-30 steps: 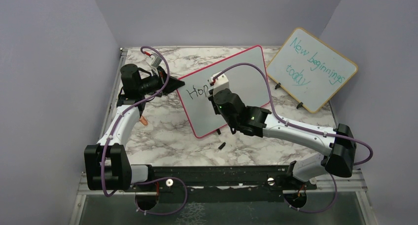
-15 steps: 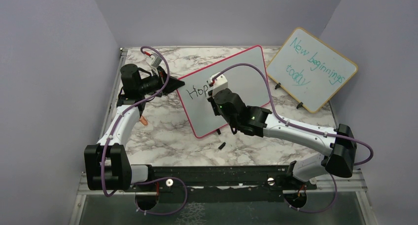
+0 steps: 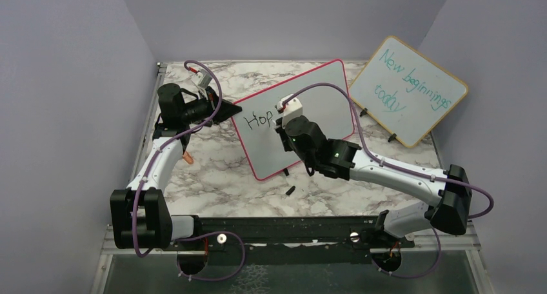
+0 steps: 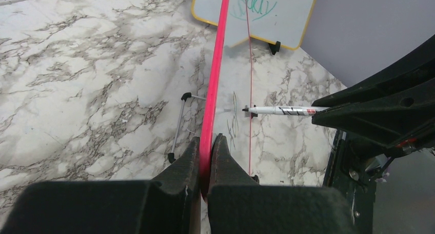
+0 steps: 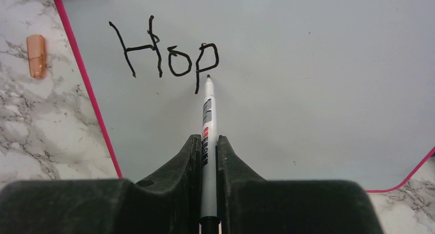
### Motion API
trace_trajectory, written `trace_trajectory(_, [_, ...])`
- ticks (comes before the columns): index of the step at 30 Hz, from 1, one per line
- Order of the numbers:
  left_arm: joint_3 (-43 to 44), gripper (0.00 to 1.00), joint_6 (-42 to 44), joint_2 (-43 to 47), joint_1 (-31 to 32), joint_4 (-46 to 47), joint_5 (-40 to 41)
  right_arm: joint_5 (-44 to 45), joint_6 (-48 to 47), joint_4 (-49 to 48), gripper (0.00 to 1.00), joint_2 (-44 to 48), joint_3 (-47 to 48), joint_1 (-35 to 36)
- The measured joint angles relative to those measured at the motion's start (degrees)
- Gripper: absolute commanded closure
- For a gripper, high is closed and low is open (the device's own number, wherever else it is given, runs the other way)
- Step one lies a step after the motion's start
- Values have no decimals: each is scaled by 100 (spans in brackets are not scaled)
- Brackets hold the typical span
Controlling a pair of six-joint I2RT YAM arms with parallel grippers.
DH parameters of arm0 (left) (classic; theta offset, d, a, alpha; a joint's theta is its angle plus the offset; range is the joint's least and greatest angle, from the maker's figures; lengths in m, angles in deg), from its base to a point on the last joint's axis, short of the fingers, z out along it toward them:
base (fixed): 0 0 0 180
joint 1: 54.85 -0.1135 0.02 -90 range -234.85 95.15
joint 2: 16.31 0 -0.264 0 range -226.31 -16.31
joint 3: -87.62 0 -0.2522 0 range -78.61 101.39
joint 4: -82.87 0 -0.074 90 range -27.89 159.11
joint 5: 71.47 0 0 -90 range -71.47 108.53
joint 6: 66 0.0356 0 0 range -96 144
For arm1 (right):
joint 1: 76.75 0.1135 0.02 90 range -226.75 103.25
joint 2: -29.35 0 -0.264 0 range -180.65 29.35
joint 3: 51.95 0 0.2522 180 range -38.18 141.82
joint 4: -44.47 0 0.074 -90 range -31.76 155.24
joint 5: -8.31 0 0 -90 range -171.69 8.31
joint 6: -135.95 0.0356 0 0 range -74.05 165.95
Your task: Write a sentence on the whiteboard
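Your whiteboard (image 3: 264, 152) stands tilted near the middle of the marble tabletop (image 3: 213, 178), propped on its small black feet. Your left claw (image 4: 205, 157) is pressed together on the board's pink-red frame at its left edge, one finger on each face. Your right claw (image 5: 208, 141) hangs in front of the writing side, pinching a white marker (image 5: 208, 105) that runs lengthwise between its fingers. The black tip is at the board's face, just below the bowl of the "p". Of the sentence (image 5: 179, 63), only "Hop" is written so far, in black, toward the board's upper left corner – the rest of the surface is bare white.

Off the board's left edge, a small orange piece (image 5: 36, 56) lies on the marble. In front of its lower edge sits a small black piece (image 3: 290, 191) – too small to name. Beyond the board's right corner, a wooden-framed board (image 3: 407, 91) leans with teal writing, "New beginnings today".
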Motion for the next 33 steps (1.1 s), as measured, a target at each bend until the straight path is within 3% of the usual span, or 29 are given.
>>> trace_trajectory(8, [0, 100, 15, 0, 0, -9, 0, 46, -2, -61, 99, 348, -184, -236])
trace_trajectory(33, [13, 100, 20, 0, 0, -42, 2, -203, -2, -260, 99, 155, -197, -332])
